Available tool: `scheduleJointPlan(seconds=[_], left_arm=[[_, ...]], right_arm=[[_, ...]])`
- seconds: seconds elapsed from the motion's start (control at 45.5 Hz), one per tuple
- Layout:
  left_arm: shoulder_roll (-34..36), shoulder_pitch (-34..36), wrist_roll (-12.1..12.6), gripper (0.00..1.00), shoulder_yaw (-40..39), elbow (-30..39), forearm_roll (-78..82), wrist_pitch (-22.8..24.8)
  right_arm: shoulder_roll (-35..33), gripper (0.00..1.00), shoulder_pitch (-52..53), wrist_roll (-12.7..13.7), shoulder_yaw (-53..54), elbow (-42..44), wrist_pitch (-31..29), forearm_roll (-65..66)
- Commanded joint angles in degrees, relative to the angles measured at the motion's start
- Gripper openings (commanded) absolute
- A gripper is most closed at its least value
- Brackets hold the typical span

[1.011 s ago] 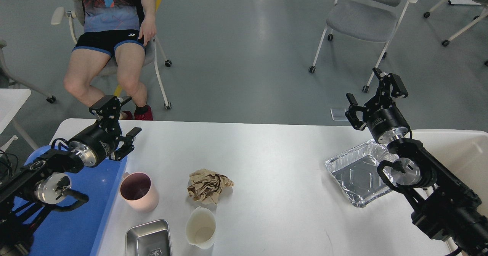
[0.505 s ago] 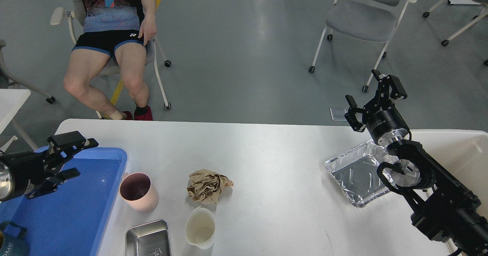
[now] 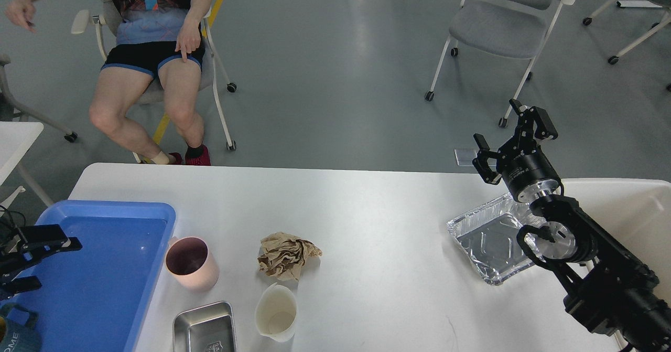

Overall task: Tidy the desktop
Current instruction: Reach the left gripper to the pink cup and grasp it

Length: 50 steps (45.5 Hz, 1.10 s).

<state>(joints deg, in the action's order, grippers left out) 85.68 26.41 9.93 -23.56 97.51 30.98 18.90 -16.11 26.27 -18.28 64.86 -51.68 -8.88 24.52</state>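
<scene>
Our right gripper (image 3: 511, 139) hung with its jaws parted and empty, raised above the counter's far edge, just beyond the foil tray (image 3: 490, 242). Our left gripper (image 3: 29, 260) showed only its two fingers at the frame's left side, spread apart with nothing between them, over the blue tray (image 3: 110, 221).

Taking the foil tray as our landmark: it lay on the counter (image 3: 367, 210), the white desktop we were to tidy, partly hidden under our right forearm. A cream bin (image 3: 624, 200) sat just to its right. Well to its left lay a crumpled brown paper (image 3: 285, 255), further left a pink cup (image 3: 191, 263), and nearer us than the paper a white cup (image 3: 276, 312) and a steel tray (image 3: 204, 328).

We judged the foil tray the likeliest trouble. Thin foil would buckle under a hard pinch, and a forearm sweeping low could shove it toward the bin or the near edge. The white cup stood just beside the paper, so a careless reach for the paper could tip it.

Open room lay between the foil tray and the paper, a broad bare stretch, and along the far edge. A seated person (image 3: 152, 53) sat beyond the far left corner, apart from the counter.
</scene>
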Motion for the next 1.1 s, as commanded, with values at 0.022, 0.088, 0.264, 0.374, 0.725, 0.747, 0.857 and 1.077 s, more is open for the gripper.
scheduleJointPlan(seconds=[0.022,0.088,0.264,0.374,0.725,0.747,0.857,1.077], left_arm=[[-2.3,0.0,0.0,0.95,0.0,-0.1,1.7,-0.4],[-2.4,-0.1,0.0,0.95,0.0,-0.1,1.9,-0.4],[-2.5,-0.2,0.0,0.95,0.0,-0.3,2.1,-0.4],[-2.6,-0.3,0.0,0.95,0.0,-0.4,3.3,-0.6],[-4.8,-0.5,0.0,0.93,0.0,-0.5,4.2,-3.3],[-5.1,-0.5,0.0,0.93,0.0,-0.6,4.2,-3.7],[-9.3,-0.5,0.1,0.92,0.1,-2.8,4.6,-4.5],[-20.5,0.2,0.2,0.92,0.5,-10.9,9.7,-4.8]], right_arm=[[-0.1,1.00,-0.2,0.0,0.0,-0.1,0.0,0.0],[-0.1,1.00,-0.2,0.0,0.0,-0.1,0.0,0.0],[-0.1,1.00,-0.4,0.0,0.1,0.0,0.0,0.0],[-0.1,1.00,-0.3,0.0,0.0,-0.1,0.0,0.0],[-0.1,1.00,-0.4,0.0,0.0,-0.1,0.0,0.0],[-0.1,1.00,-0.4,0.0,0.0,-0.1,0.0,0.0],[-0.1,1.00,-0.4,0.0,0.0,-0.1,0.0,0.0],[-0.1,1.00,-0.9,0.0,0.0,-0.1,0.0,0.0]])
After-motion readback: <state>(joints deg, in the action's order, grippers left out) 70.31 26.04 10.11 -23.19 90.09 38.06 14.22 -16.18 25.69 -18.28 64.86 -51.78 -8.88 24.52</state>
